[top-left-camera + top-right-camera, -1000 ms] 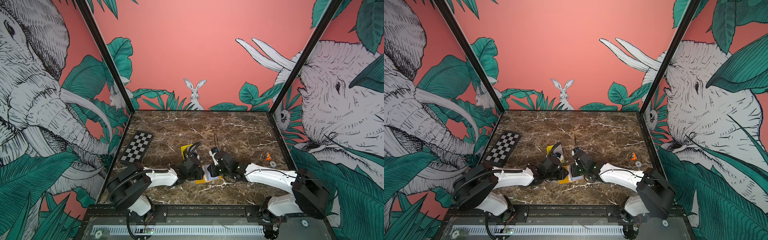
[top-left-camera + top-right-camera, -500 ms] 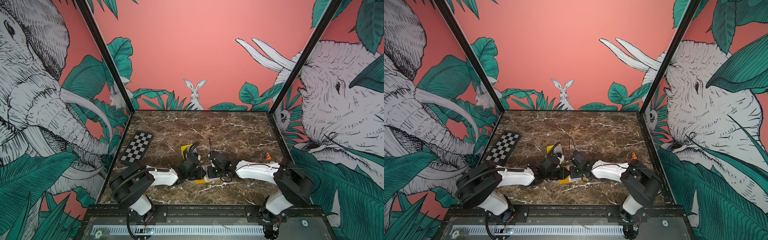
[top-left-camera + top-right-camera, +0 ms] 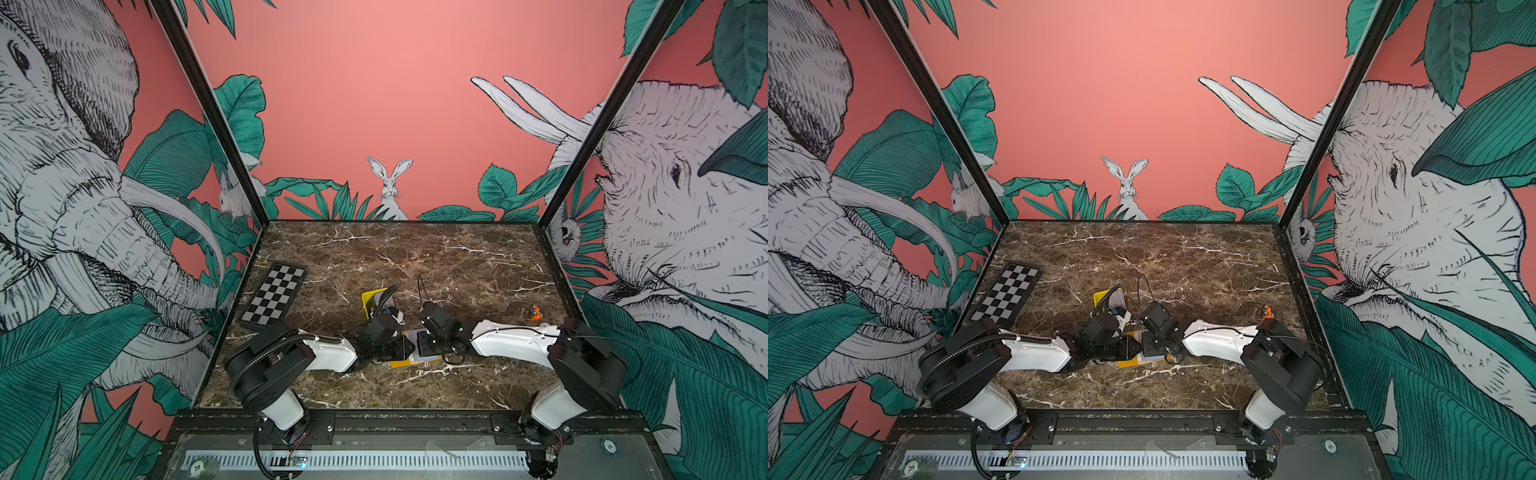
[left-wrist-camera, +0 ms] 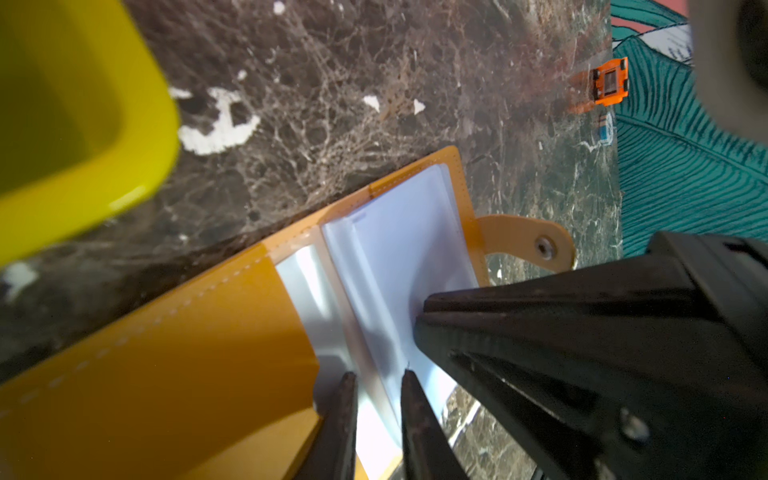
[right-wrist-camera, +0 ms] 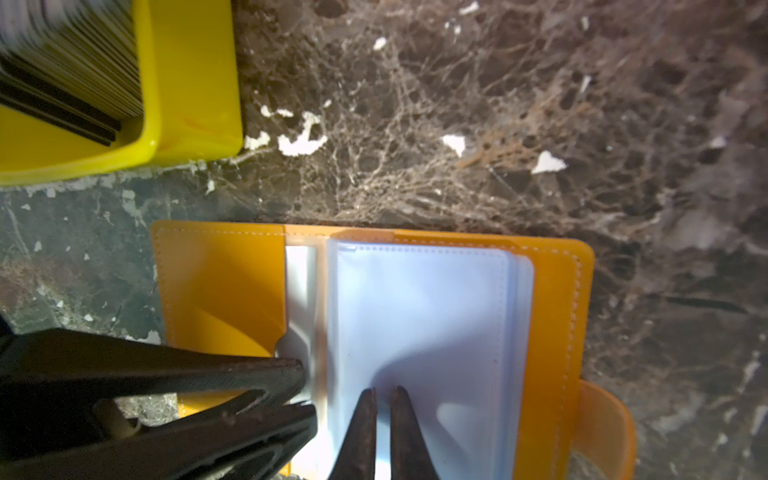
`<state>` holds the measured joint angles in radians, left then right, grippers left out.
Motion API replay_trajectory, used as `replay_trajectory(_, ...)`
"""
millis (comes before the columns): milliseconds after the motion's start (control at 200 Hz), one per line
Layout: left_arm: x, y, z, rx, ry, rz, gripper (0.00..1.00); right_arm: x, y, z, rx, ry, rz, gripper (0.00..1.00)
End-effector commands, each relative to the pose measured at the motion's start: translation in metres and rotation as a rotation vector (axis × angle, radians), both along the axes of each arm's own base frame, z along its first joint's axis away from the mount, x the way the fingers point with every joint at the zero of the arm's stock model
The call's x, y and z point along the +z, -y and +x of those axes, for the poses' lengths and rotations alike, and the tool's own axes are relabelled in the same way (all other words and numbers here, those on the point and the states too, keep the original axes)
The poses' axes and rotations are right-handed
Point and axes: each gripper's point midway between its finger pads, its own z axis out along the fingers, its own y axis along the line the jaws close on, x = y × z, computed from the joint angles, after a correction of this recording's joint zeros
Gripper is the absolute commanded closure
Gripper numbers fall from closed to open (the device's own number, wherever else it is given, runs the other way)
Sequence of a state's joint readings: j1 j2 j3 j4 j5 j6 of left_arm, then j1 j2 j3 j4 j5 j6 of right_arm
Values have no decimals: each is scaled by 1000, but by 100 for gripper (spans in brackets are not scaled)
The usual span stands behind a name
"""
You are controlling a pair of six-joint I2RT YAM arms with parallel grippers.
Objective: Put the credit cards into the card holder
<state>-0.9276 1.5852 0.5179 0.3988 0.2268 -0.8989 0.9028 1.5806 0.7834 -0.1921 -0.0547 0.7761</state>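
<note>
Orange-yellow leather-like folding card holder lies open on the marble surface, its limp, slick clear sleeves under both claws. The right claw is closed, tips on a leaf. The left claw is slightly apart, astride another. Thin, stiff black-and-grey credit cards, probably best pinched edgewise, stand in a yellow plastic tray beyond the left claw.

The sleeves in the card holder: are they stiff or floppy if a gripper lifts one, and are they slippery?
Probably floppy: the sleeves are thin and translucent, and their edges fan in layers rather than lie flat. Likely slippery: glossy highlights show near the spine. They should not slide away alone, being bound into the card holder.
</note>
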Motion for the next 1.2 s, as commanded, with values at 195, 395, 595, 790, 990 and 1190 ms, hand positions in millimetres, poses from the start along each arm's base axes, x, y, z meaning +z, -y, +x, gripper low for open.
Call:
replay_trajectory(195,-12,-31,-1,125,-34,75,77,-2,7,-13,75,-22,-8,89)
replay_trajectory(395,-16,-36,3,186,-39,64,78,-2,8,-15,95,-15,1,89)
replay_trajectory(595,-13,-34,-1,129,-25,80,78,9,10,-3,64,89,34,88)
replay_trajectory(790,-5,-21,-6,14,-6,85,78,15,6,5,41,133,67,88)
replay_trajectory(990,-6,-22,-3,16,26,85,78,11,3,1,42,113,92,88)
replay_trajectory(1190,-11,-27,-3,35,19,92,78,0,10,-2,18,93,70,88)
